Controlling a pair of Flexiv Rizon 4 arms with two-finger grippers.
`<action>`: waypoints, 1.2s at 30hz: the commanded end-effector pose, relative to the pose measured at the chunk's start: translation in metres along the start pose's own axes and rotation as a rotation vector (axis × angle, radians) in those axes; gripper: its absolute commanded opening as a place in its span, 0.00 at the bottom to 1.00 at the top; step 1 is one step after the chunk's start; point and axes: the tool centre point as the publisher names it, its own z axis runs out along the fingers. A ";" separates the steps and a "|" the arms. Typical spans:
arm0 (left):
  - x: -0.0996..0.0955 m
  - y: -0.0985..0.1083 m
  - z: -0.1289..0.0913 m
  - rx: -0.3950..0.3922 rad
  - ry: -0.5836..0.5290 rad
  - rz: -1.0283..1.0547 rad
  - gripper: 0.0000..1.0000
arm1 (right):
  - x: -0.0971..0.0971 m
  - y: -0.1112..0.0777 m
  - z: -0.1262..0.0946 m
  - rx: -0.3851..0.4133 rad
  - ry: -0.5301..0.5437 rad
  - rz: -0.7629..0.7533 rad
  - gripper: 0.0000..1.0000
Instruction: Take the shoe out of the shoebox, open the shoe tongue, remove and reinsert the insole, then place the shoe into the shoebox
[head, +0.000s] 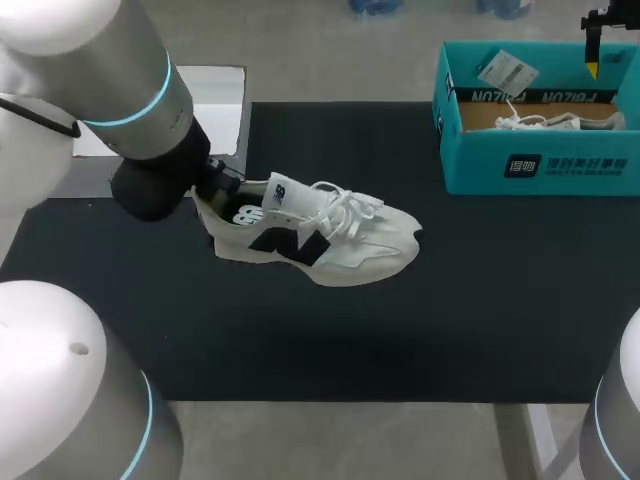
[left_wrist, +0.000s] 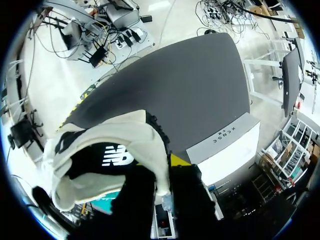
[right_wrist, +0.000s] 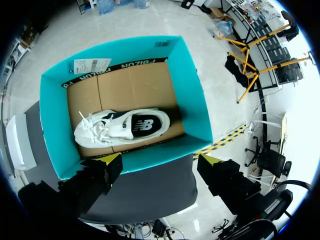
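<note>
A white sneaker (head: 320, 235) with a dark side logo is over the middle of the black mat (head: 450, 300), toe to the right. My left gripper (head: 205, 190) is shut on its heel collar. In the left wrist view the heel (left_wrist: 115, 145) fills the space at the left gripper (left_wrist: 161, 175), with one yellow fingertip (left_wrist: 179, 160) showing outside the collar. The teal shoebox (head: 540, 165) stands at the back right with a second white sneaker (head: 550, 122) inside. My right gripper (head: 593, 50) hangs open above the box. In the right wrist view the right gripper (right_wrist: 160, 162) is wide apart over the box's near wall (right_wrist: 150, 155), the boxed sneaker (right_wrist: 125, 125) ahead of it.
A paper tag (head: 507, 72) lies on the box's back edge. A white panel (head: 215, 95) sits off the mat's back left corner. The mat's front and right parts are bare.
</note>
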 end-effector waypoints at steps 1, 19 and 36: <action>0.000 0.004 0.015 -0.040 0.003 0.011 0.00 | 0.000 0.000 0.000 -0.001 0.001 0.001 1.00; -0.019 0.026 0.066 0.064 0.037 -0.084 0.00 | 0.000 0.000 0.000 -0.001 0.001 0.001 1.00; -0.032 0.009 0.140 0.150 0.060 -0.155 0.00 | 0.000 0.000 0.000 -0.001 0.001 0.001 1.00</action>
